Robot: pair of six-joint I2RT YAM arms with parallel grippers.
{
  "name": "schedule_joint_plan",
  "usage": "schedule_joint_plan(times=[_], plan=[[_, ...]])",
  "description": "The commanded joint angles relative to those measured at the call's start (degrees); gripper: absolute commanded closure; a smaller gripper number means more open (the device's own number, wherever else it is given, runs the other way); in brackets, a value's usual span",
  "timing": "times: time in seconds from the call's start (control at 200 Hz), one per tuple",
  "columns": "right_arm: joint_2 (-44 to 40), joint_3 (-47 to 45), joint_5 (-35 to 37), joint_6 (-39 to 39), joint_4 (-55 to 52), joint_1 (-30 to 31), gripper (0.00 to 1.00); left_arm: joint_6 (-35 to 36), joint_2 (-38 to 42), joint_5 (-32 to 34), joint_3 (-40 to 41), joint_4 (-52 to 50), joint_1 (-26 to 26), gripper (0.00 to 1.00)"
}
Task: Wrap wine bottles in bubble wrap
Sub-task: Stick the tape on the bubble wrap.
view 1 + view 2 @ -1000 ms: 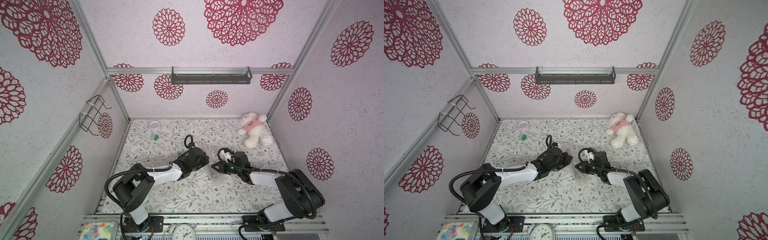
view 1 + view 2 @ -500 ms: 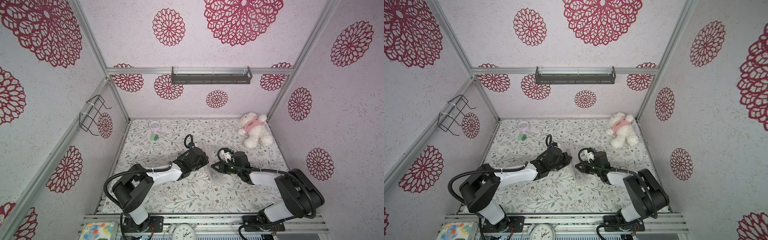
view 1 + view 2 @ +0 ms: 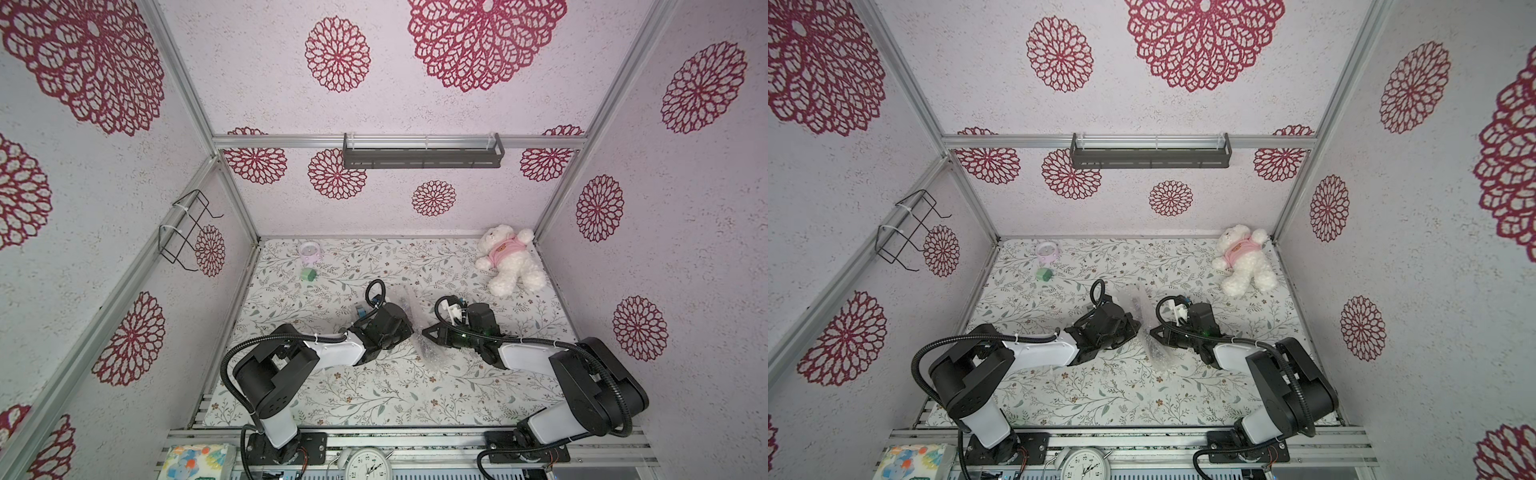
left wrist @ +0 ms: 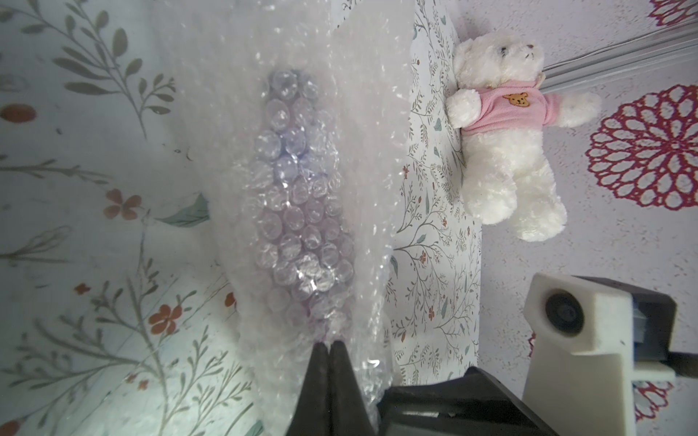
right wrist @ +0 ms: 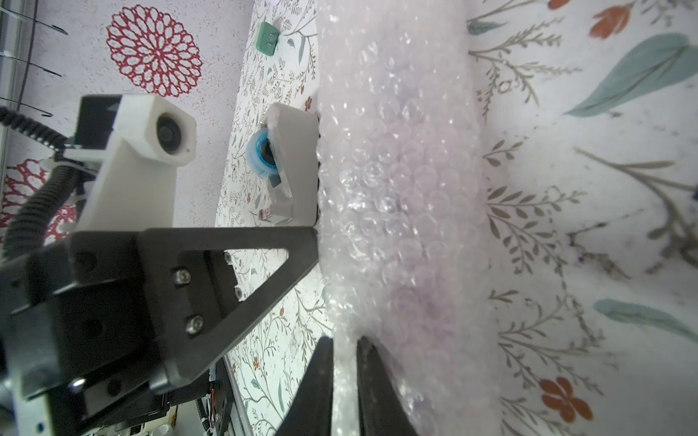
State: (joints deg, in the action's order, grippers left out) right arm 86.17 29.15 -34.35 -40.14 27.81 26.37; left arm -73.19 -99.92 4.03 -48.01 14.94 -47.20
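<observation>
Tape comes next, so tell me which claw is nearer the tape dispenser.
Left. The left claw pinches the bubble wrap on the same side as the tape dispenser. The right claw grips the wrap from the opposite side, so the roll lies between them.

Left claw and its wrist have slid a little toward the near edge of the floral surface. The clear, crinkly bubble wrap tube at its tips has stayed about where it was. Its far end now shows more plainly past the wrist.
</observation>
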Motion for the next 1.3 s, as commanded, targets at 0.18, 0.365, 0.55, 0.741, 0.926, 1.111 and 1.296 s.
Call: schedule_joint_plan(times=[0.18, 0.365, 0.55, 0.741, 0.926, 1.111, 1.296], plan=[[3.02, -0.32, 5.62, 0.50, -8.54, 0.34, 0.83, -0.14, -1.07, 1.88, 0.20, 1.33, -0.35, 0.89], [3.30, -0.14, 5.80, 0.80, -8.84, 0.36, 0.83, 1.44, -0.11, 2.13, 0.13, -0.10, -0.35, 0.68], [3.61, 0.03, 5.85, 0.85, -8.84, 0.37, 0.83, 2.06, 1.23, 2.43, 0.37, -1.52, -0.28, 0.57], [3.83, 0.12, 5.86, 0.93, -9.06, 0.49, 0.84, 3.66, 3.10, 2.69, 0.55, -2.74, -0.20, 0.48], [3.74, 0.12, 5.85, 1.00, -9.13, 0.51, 0.84, 5.41, 3.76, 1.88, 0.19, -2.59, -0.15, 0.46], [3.83, 0.12, 5.81, 1.06, -9.19, 0.53, 0.84, 6.50, 6.43, 2.18, 1.39, -3.82, 0.55, 0.45], [3.83, 0.43, 5.94, 1.24, -9.51, 0.53, 0.85, 9.38, 11.39, 2.48, 2.89, -6.28, 2.05, 0.65]])
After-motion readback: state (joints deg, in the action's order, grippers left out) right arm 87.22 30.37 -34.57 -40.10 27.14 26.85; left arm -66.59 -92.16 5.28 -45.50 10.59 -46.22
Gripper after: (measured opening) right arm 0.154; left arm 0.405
